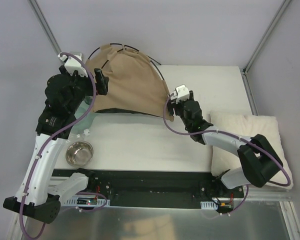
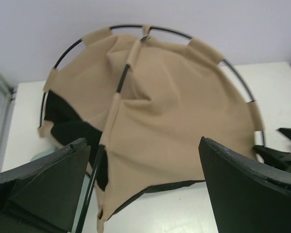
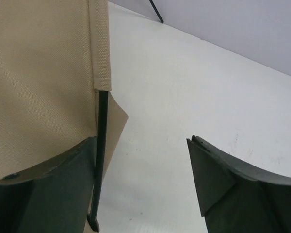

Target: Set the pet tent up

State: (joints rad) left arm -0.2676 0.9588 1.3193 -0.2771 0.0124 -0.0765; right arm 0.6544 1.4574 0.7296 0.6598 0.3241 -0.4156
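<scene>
White table [image 1: 140, 142] inside grey-walled enclosure. Tent [image 1: 130, 82] sits at the far left of the table, tan fabric bulged up into a partial dome, and black lining [image 1: 121, 111] shows along its near edge. Thin black poles [image 1: 106, 47] arch over the back, threaded through tan sleeves.

Left gripper [image 1: 101, 82] is at the tent's left side. In the left wrist view its fingers are spread wide with nothing between them, and one pole [image 2: 122, 77] runs down just beside the left finger [image 2: 53, 184].

Right gripper [image 1: 170, 107] is at the tent's right corner, jaws spread. A pole [image 3: 102, 126] leaving a sleeve lies against the inner face of one finger [image 3: 63, 189], not pinched.

Steel bowl [image 1: 79, 152] is near the left arm. Cream cushion [image 1: 242, 131] lies at the table's right edge.
</scene>
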